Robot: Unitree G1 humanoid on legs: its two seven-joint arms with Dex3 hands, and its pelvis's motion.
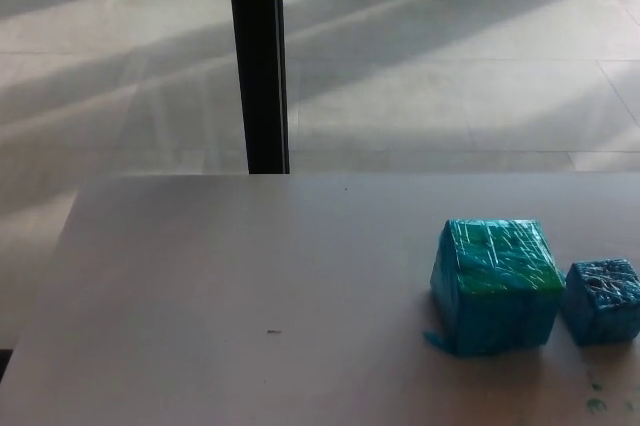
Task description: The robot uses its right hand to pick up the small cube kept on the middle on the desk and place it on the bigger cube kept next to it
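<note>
A big cube (496, 284) wrapped in teal and green tape sits on the pale desk (230, 296), right of its middle. Just to its right, almost touching it, stands a small blue taped cube (603, 300) near the picture's right edge. Both rest flat on the desk. Neither of my hands nor any arm shows in the head view.
A black vertical post (257, 58) rises behind the desk's far edge. Beyond it lies a tiled floor (450, 66) with bands of light. Small green specks (596, 404) mark the desk in front of the small cube.
</note>
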